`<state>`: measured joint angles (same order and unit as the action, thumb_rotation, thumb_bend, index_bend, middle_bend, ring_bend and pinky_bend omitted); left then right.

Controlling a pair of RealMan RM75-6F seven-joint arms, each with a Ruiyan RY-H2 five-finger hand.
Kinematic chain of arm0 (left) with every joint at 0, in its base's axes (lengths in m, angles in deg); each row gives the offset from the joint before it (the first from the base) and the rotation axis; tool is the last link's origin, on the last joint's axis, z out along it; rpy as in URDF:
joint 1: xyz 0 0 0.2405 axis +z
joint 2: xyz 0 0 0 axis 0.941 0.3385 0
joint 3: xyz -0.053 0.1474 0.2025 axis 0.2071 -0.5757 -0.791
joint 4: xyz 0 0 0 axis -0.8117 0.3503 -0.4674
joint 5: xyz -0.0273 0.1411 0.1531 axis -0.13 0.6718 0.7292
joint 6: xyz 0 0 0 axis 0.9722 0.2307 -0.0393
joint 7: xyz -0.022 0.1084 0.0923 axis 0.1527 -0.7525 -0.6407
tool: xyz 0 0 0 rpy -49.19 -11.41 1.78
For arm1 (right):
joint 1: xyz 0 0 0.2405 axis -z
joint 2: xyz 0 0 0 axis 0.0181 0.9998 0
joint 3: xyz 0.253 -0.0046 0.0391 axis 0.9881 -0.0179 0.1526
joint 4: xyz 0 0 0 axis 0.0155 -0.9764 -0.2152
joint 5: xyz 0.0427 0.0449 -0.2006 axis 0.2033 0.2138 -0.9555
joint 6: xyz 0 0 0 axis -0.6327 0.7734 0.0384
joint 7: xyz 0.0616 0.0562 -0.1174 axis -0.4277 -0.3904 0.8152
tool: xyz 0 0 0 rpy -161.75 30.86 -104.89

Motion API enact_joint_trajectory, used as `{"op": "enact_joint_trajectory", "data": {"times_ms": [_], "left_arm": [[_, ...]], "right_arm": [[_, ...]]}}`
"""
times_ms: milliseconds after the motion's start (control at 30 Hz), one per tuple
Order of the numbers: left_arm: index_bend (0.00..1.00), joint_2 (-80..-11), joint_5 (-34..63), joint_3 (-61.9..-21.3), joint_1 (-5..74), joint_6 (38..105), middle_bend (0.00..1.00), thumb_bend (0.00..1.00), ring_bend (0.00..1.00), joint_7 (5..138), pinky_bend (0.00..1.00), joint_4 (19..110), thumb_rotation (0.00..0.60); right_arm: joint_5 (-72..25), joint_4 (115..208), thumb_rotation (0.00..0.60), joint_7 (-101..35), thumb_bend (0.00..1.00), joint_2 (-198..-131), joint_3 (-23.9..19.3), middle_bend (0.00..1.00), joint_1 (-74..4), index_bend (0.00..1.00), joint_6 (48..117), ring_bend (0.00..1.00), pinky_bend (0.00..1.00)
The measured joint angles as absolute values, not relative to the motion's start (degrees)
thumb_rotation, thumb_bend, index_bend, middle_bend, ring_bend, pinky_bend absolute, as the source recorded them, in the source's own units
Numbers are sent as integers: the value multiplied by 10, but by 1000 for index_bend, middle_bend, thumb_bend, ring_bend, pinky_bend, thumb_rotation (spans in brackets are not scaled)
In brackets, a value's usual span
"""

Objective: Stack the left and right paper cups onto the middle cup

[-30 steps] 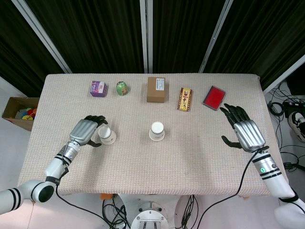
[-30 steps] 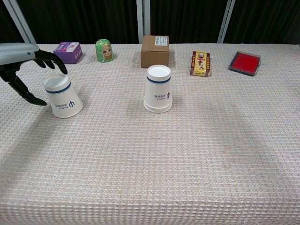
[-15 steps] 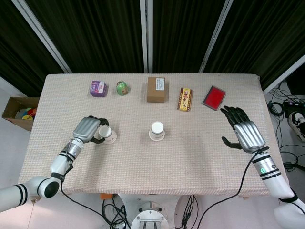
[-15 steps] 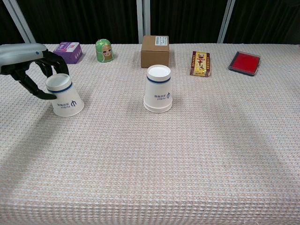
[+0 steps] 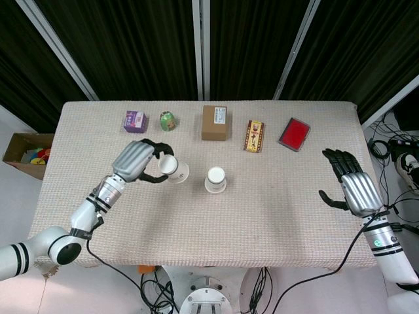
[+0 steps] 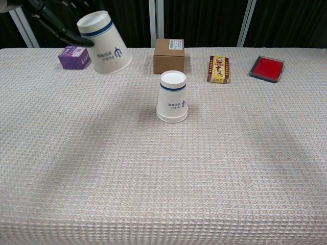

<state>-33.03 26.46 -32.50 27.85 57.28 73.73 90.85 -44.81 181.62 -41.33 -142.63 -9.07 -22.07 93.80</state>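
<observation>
The head view takes in both arms and the whole bench [image 5: 262, 222] from above; the chest view shows only the dark fingertips [image 6: 51, 20] of the left hand at its top left corner, and the right hand not at all. The chest view does show plainly what the overhead one cannot: the white paper cup with a blue band [image 6: 103, 42] hangs in the air, tilted, base up and mouth down, well clear of the cloth. It also hides the small green figurine [image 5: 167, 120], which the head view shows beside the purple box [image 5: 135, 121].

The bench is covered with a beige woven cloth. Along its far edge lie the purple box, the figurine, a brown cardboard box [image 5: 214, 122], a yellow and red packet [image 5: 254, 135] and a flat red case [image 5: 294, 133]. Black curtains with pale uprights hang behind. On the floor to the left stands an open carton holding coloured things [image 5: 26, 154]; cables trail below the near edge.

The left hand [image 5: 139, 161] grips the lifted cup, fingers wrapped around its upper part. That cup is just left of the middle cup [image 5: 215, 179], a second white paper cup with a blue band standing upside down on the cloth, apart from it. The right hand [image 5: 353, 186] holds nothing, fingers spread, near the right edge.
</observation>
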Motion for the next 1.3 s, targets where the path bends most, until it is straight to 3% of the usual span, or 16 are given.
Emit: {"op": "enact_joint_trajectory", "data": {"times_ms": [400, 600, 933, 1300], "left_arm": [[497, -391, 229, -300, 150, 499, 482, 271, 454, 654, 322, 877, 600], [497, -420, 148, -302, 98, 493, 474, 272, 443, 559, 320, 860, 600], [497, -427, 7, -326, 30, 478, 473, 273, 441, 478, 302, 853, 600], [478, -430, -49, -354, -3, 475, 448, 274, 421, 470, 280, 843, 600]], "right_arm": [[-465, 1797, 600, -464, 235, -1412, -96, 78, -180, 0, 973, 0, 29], [-469, 1787, 600, -475, 236, -1417, -94, 78, -177, 0, 969, 0, 29], [-474, 1772, 600, -495, 235, -1423, -91, 78, -169, 0, 971, 0, 30], [-479, 1761, 600, -511, 236, -1426, -90, 78, -162, 0, 972, 0, 30]]}}
